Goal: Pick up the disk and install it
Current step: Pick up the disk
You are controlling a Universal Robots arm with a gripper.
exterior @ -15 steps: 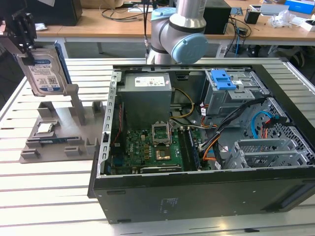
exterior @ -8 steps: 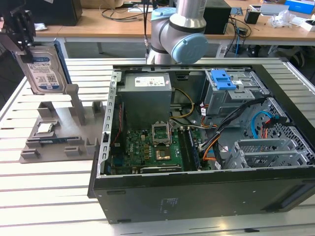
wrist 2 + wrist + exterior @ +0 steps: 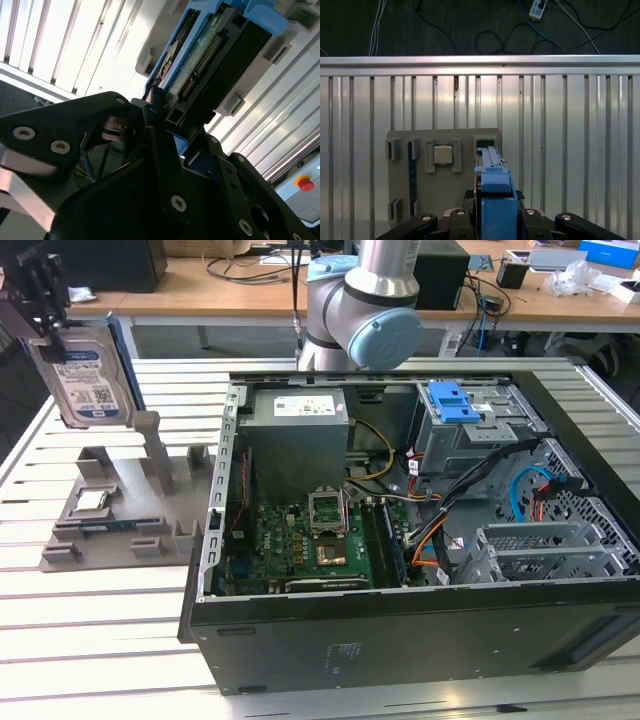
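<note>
One gripper (image 3: 45,325) clamps disk (image 3: 85,375) above slatted table (image 3: 90,640) (desks (image 3: 200,290), cables (image 3: 228,260) beyond).

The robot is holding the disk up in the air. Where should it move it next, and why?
Probably sideways, toward the exterior view's right. The gripper is shut on the disk, which hangs upright above the grey holder, while the open computer case sits to that side.
</note>
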